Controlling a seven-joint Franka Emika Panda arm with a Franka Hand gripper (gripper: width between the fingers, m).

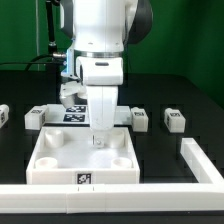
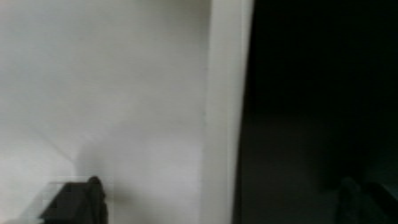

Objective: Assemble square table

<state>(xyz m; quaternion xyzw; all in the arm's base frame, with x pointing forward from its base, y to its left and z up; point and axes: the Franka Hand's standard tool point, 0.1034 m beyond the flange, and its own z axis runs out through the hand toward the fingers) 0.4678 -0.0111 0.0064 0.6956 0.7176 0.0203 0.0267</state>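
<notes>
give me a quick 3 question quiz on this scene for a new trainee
1. True or false: the pincer has its jaws shut.
2. Which thing does the pincer hang over? A: the tabletop. B: the marker board. C: the border bar.
3. How many legs lie loose at the exterior view's right of the tabletop?

Key
1. False: the jaws stand wide apart.
2. A: it is down at the tabletop's far rim.
3. Two.
</notes>
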